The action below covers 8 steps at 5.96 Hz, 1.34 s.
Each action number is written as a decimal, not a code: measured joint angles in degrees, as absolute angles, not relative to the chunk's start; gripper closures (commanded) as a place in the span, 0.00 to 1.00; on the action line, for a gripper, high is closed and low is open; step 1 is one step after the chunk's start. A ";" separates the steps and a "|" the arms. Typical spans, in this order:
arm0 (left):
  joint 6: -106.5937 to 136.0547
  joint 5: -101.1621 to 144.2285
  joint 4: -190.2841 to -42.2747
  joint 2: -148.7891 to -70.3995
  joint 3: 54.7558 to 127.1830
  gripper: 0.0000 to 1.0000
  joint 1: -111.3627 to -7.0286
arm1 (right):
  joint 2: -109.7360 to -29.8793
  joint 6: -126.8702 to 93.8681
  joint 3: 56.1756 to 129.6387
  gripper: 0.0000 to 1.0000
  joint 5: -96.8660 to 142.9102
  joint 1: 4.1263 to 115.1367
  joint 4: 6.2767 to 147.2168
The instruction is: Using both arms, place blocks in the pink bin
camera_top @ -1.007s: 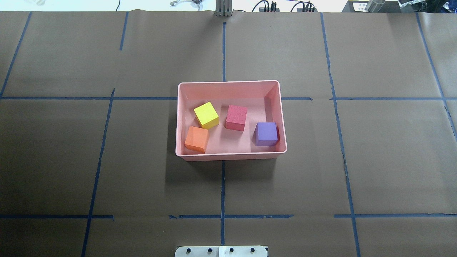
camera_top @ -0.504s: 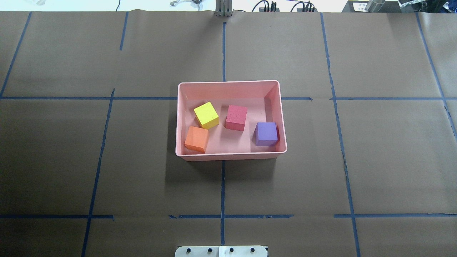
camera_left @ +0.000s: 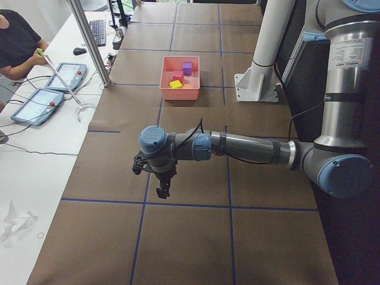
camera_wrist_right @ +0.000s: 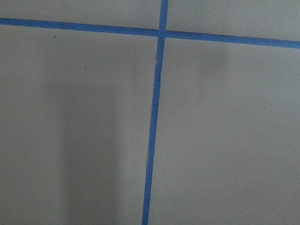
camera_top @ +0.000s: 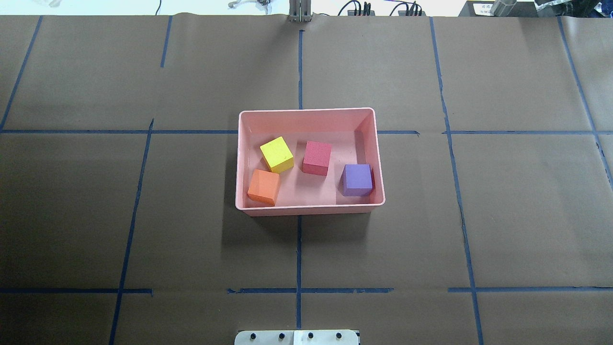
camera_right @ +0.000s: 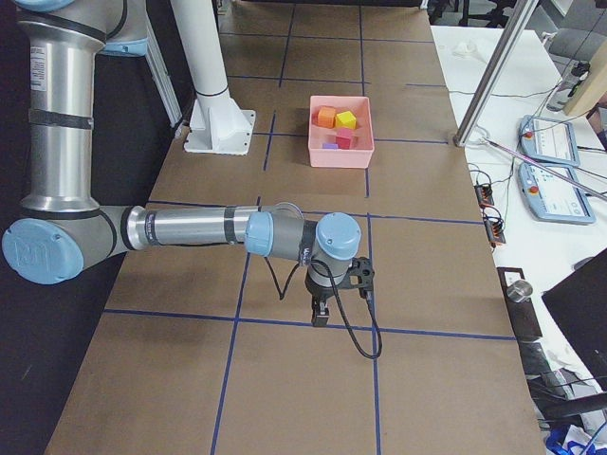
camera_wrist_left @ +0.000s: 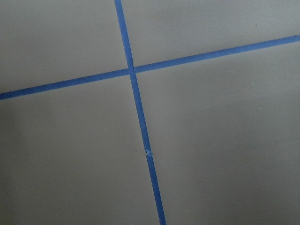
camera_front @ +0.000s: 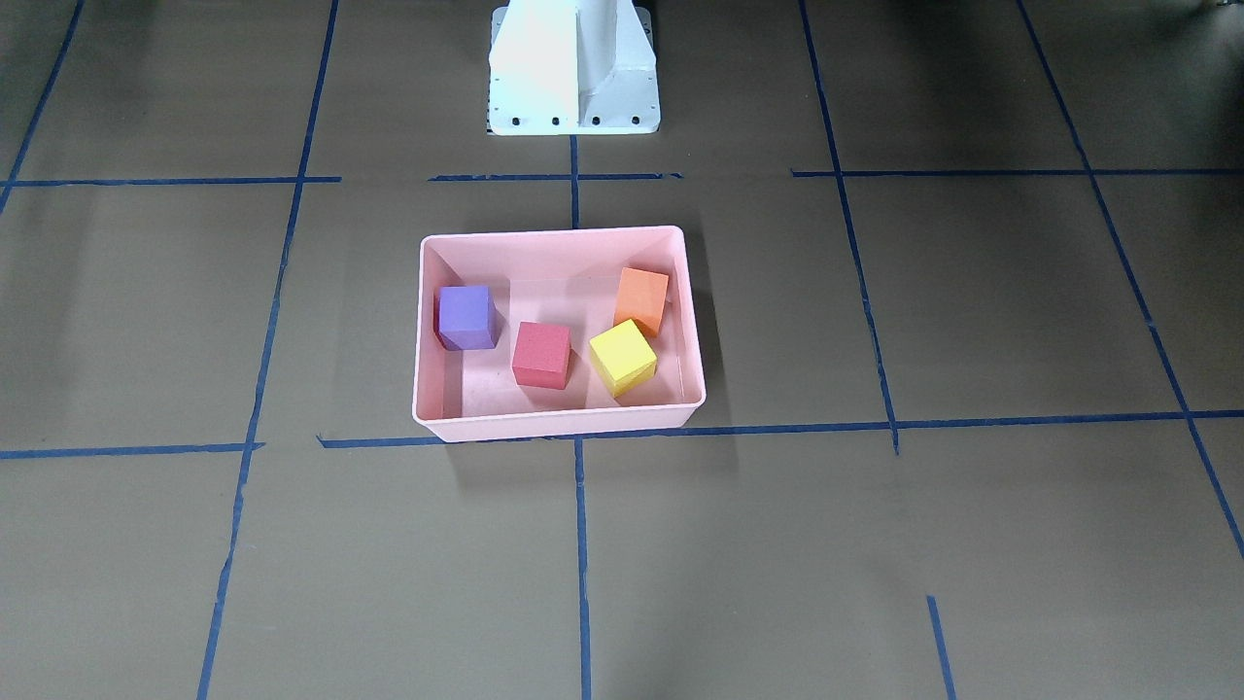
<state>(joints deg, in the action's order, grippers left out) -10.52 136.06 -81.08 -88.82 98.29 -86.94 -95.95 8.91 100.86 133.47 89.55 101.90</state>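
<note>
The pink bin stands at the table's middle and also shows in the front view and both side views. Inside it lie the yellow-green block, the orange block, the red block and the purple block. My left gripper shows only in the left side view, far from the bin over bare paper. My right gripper shows only in the right side view, likewise far from the bin. I cannot tell whether either is open or shut.
Brown paper with blue tape lines covers the table. A white pedestal stands at the robot's side of the table. Tablets, cables and an operator are beyond the far edge, past metal posts.
</note>
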 measured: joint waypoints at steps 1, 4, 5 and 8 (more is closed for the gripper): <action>-10.48 136.06 -81.05 -88.79 98.60 0.00 -86.96 | -96.27 9.19 101.07 0.00 133.38 89.60 101.64; -10.61 136.05 -81.02 -89.01 98.95 0.00 -86.93 | -96.19 9.06 99.18 0.00 133.50 89.36 99.54; -10.77 136.00 -81.03 -89.17 98.98 0.00 -86.89 | -96.08 8.85 98.56 0.00 134.24 89.35 97.58; -10.90 135.62 -80.98 -89.23 100.16 0.00 -86.84 | -96.70 9.32 98.72 0.00 135.56 89.46 96.48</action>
<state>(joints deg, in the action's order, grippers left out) -10.90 135.62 -80.98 -89.23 100.16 -86.84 -96.70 9.32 98.72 135.56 89.46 96.48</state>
